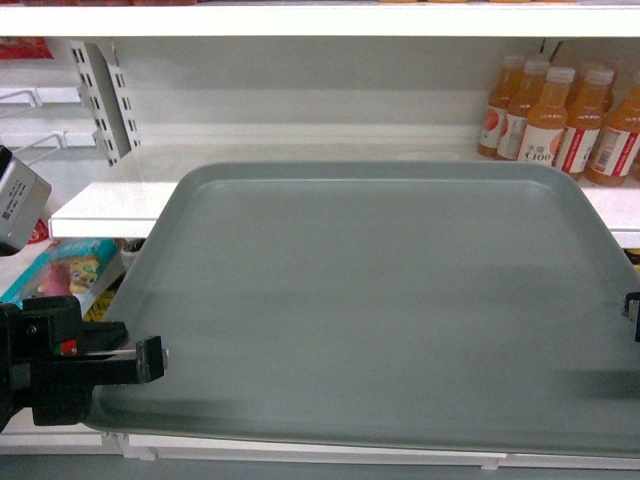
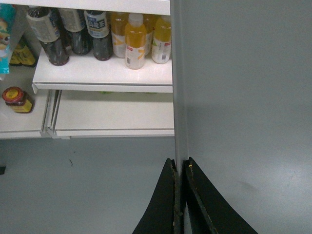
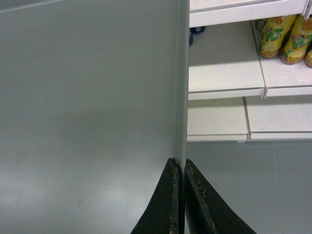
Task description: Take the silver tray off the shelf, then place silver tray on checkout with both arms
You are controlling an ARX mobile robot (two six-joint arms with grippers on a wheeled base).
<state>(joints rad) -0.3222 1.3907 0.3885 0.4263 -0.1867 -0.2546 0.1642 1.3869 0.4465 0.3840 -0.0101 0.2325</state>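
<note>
Silver tray (image 1: 380, 300): bare, before shelf (image 1: 120, 195); left claw (image 2: 179, 168) and right claw (image 3: 179, 165) clamp opposite rims.

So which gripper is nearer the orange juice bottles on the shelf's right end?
Right. The right gripper grips the silver tray at its right rim, below the orange juice bottles. The left gripper clamps the opposite rim, far across.
</note>
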